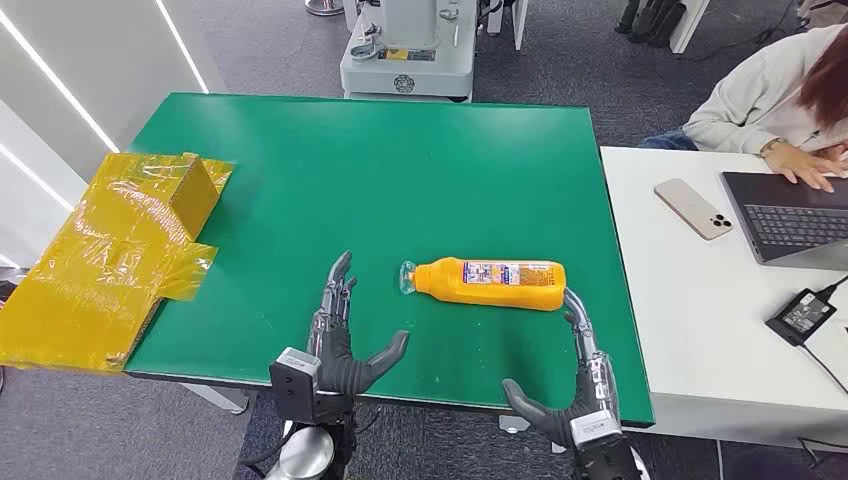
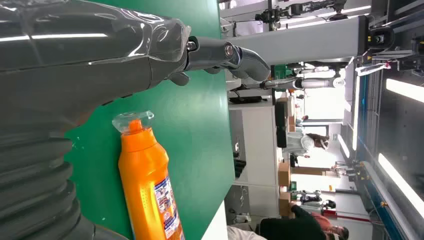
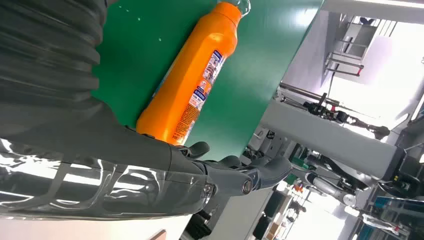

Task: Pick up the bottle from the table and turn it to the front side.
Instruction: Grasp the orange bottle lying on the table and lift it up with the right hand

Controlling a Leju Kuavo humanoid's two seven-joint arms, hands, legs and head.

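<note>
Orange bottle [image 1: 490,283] lies flat on green table [image 1: 300,200] btwn both hands — left hand [image 1: 340,340] & right hand [image 1: 580,385] spread, holding nothing.

Robotics lab or open-plan office, green-covered worktop [image 1: 300,150] as test station, white desk [image 1: 680,300] just beside it with a person [image 1: 770,95] at a laptop [image 1: 790,215], grey machine base [image 1: 405,60] behind the worktop, grey carpet floor [image 1: 600,60]

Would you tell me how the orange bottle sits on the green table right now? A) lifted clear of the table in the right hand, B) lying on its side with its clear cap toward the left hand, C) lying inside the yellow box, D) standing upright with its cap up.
B: the orange bottle lies flat on the green table, its clear cap pointing toward the left hand, with neither hand gripping it.
</note>
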